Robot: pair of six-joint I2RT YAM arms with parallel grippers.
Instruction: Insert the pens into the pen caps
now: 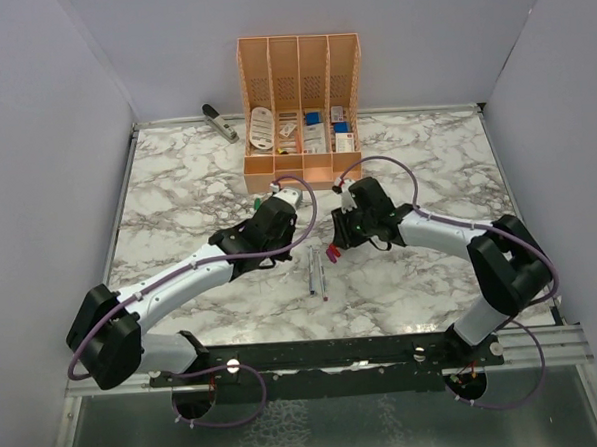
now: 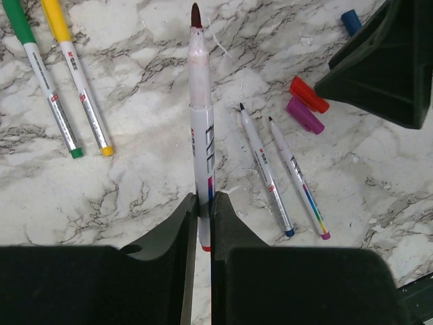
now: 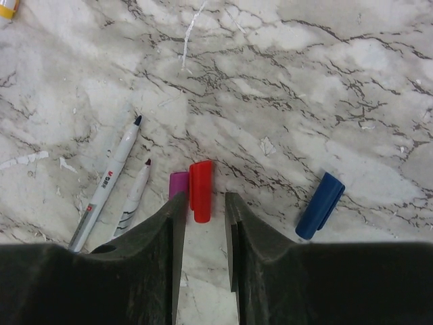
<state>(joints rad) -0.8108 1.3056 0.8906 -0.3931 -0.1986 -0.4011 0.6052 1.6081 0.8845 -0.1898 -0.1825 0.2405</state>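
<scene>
While left gripper [image 2: 203, 201] pinches uncapped red-tipped pen [image 2: 200, 122], right gripper [image 3: 203, 200] nears red cap [image 3: 199, 179], part open.

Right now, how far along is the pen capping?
Done: the white green-capped marker pen and white yellow-capped marker pen. In hand: left gripper clamps the red-tipped marker pen; right gripper is empty, nearing the stubby red plastic cap. Remaining: blue-ended pen, purple-ended pen, purple cap, blue cap.

We see a red-tipped pen [image 2: 201, 128] pinched in the left end effector [image 2: 201, 206]. Two bare pens [image 2: 267, 169] [image 2: 298, 179] lie side by side near the middle of the desk [image 1: 177, 190]. The green pen [image 2: 49, 88] and the yellow pen [image 2: 81, 84] wear caps. The red cap [image 3: 200, 191] touches the purple cap [image 3: 178, 184]. The blue cap [image 3: 320, 205] lies apart.
</scene>
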